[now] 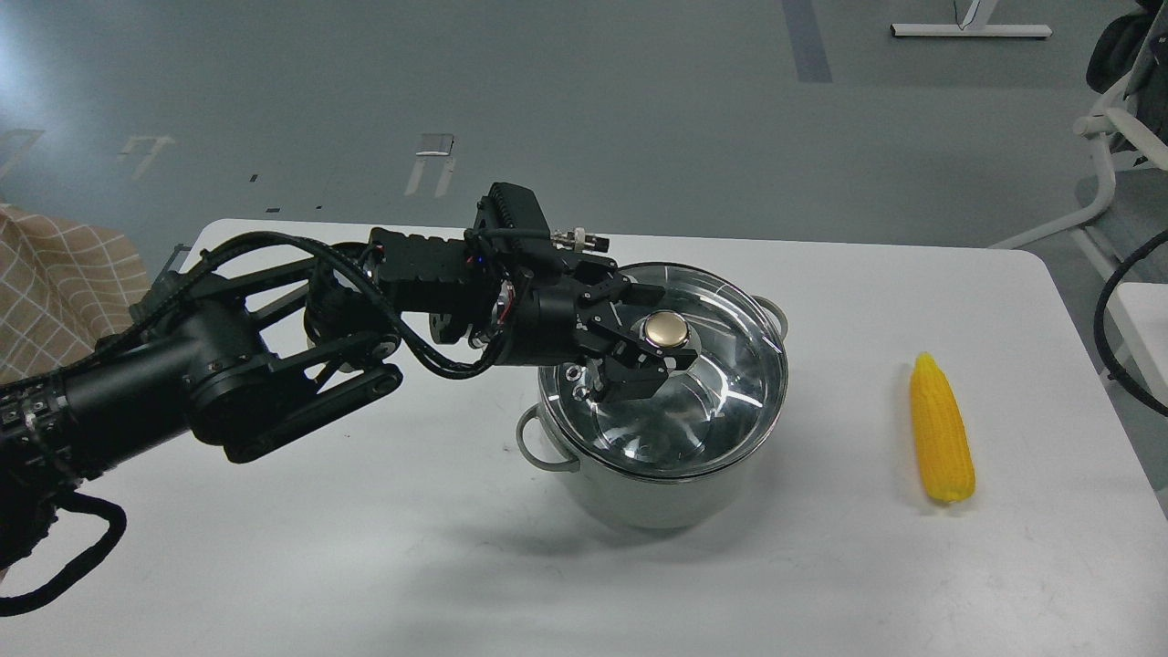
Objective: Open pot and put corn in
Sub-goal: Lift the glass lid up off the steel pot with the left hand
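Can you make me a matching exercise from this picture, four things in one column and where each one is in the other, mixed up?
Column one:
1. corn
2. glass lid
3. pot
4. left gripper

Column two:
A. resting on top of the pot
B. fingers either side of the gold knob
C. lying alone on the table, right of the pot
D. standing mid-table, closed

Pairs: 1-C, 2-A, 3-D, 4-B

Bright yellow corn (942, 431); pale grey-green pot (639, 497) with shiny steel rim; clear glass lid (721, 383), gold knob (665, 329); white table (821, 566); black arm (274, 365); tan checked cloth (55, 283), possibly fabric.
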Available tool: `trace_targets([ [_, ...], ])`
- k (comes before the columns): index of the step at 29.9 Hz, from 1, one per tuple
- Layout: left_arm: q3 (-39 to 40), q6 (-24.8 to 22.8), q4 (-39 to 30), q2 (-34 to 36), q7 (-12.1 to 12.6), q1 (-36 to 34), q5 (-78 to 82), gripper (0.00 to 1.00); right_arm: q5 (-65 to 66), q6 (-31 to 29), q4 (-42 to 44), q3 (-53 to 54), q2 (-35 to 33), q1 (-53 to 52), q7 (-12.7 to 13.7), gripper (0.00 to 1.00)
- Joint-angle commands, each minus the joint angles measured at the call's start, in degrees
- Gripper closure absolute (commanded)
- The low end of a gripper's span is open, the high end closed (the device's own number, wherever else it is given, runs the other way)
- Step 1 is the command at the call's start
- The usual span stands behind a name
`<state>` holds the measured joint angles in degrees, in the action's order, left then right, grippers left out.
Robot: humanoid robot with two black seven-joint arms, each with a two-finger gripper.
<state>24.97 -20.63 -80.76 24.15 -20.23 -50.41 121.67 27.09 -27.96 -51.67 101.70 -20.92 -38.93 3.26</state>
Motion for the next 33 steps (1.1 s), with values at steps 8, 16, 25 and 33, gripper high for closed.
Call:
trace_targets([
  [8, 0.0, 0.1, 0.2, -0.2, 0.2, 0.4, 0.0, 0.56, -0.1, 0.0, 0.1, 0.0, -0.1, 0.3, 0.0, 0.0],
  [16, 0.3, 0.1, 0.8, -0.1, 0.2, 0.3, -0.4, 0.69, -0.1, 0.0, 0.2, 0.0, -0.3, 0.3, 0.0, 0.0],
  [25, 4.9, -0.4, -2.7, 4.1, 0.2, -3.0, -3.4, 0.69, 0.0, 0.0, 0.1, 0.0, -0.6, 0.3, 0.0, 0.0],
  [33, 11.1, 0.1, -9.3, 26.3, -0.2, -1.8, -18.9, 0.69, -0.1, 0.0, 0.3, 0.1, -0.6, 0.7, 0.0, 0.0],
])
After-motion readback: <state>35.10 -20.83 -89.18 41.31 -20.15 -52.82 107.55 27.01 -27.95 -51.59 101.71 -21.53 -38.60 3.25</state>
